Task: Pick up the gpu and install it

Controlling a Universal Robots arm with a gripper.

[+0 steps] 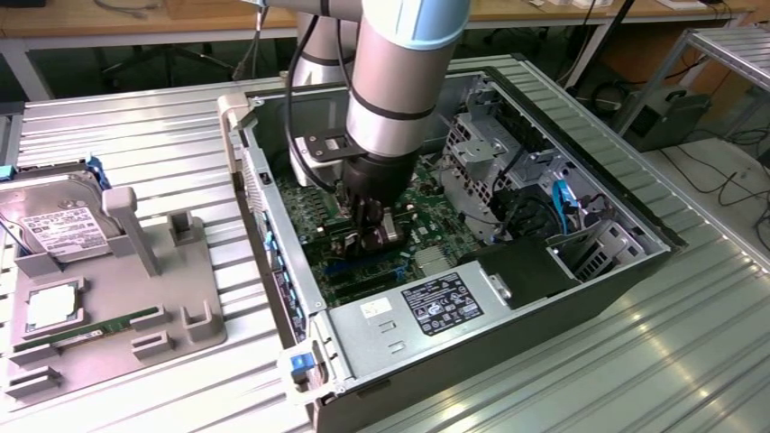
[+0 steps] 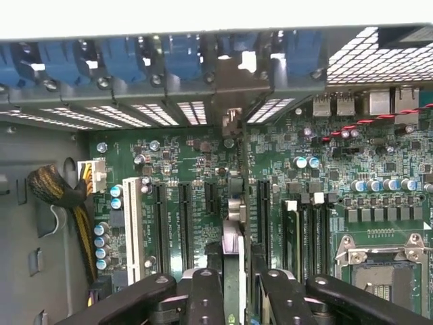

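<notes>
The gpu (image 2: pixel 232 233) is seen edge-on in the wrist view, as a thin dark card standing on edge between my fingers (image 2: pixel 203 298). It runs over the green motherboard (image 2: pixel 338 156) toward the rear slot openings, and its pale bracket end (image 2: pixel 233 120) sits at the case's back wall. My gripper (image 2: pixel 233 301) is shut on the card. In the exterior view my gripper (image 1: pixel 367 239) reaches down inside the open computer case (image 1: pixel 578 298), low over the motherboard (image 1: pixel 424 200). I cannot tell whether the card's edge sits in a slot.
Black expansion slots (image 2: pixel 183 217) and a white slot (image 2: pixel 133 227) flank the card, with blue bracket latches (image 2: pixel 122 57) along the rear wall. A power supply (image 1: pixel 439 302) and drive cage (image 1: pixel 481 158) crowd the case. A grey fixture (image 1: pixel 180 334) at the exterior view's left holds a hard drive (image 1: pixel 54 225) and a green memory stick (image 1: pixel 90 329).
</notes>
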